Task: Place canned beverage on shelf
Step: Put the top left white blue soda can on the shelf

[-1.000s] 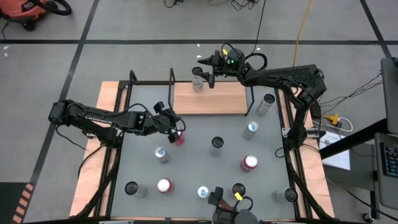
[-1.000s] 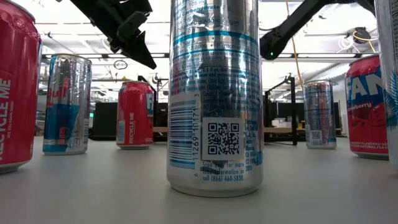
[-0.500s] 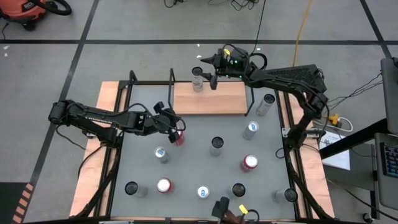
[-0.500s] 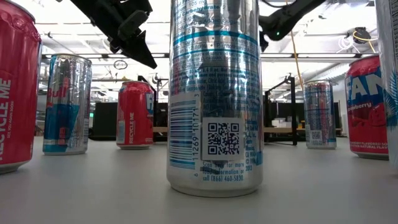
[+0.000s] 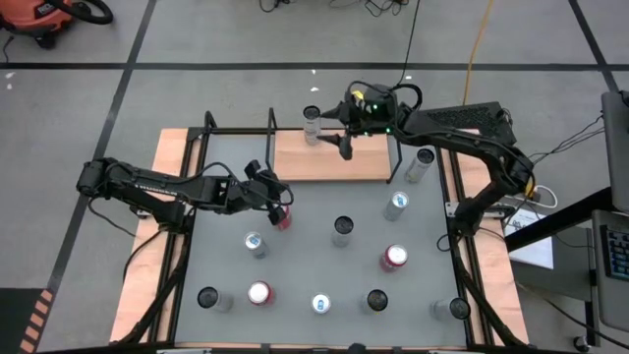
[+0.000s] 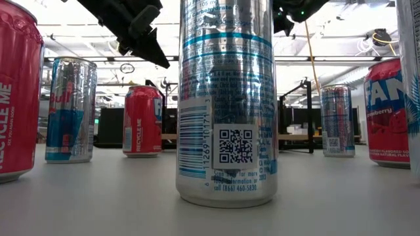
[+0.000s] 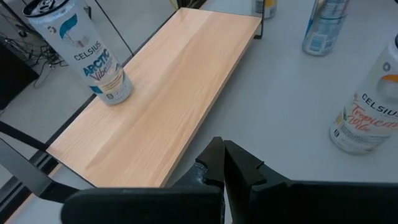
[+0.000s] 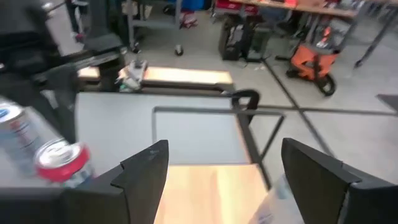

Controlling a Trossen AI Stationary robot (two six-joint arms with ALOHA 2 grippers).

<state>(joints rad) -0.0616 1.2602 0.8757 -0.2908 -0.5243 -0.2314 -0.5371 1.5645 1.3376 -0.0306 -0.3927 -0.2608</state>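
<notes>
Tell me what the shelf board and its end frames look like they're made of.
Shelf board: looks like light wood or a wood-look laminate, smooth matte finish; pale lengthwise grain lines show, but the core can't be told. End frames: thin black rod, probably painted or coated metal, judging by the slim straight sections and even dark colour.

Two dark, matte black six-joint arms are showing, built of boxy segmented links. Black cables are looping along the left arm [image 5: 157,187] and bunching near its wrist. The right arm [image 5: 462,123] is carrying a curled black cable by its wrist and a small green light is glowing there. Left gripper [image 7: 222,163] fingers are looking black, narrow, wedge-shaped. Right gripper [image 8: 231,180] fingers are looking black, broad, flat-faced and angular.
</notes>
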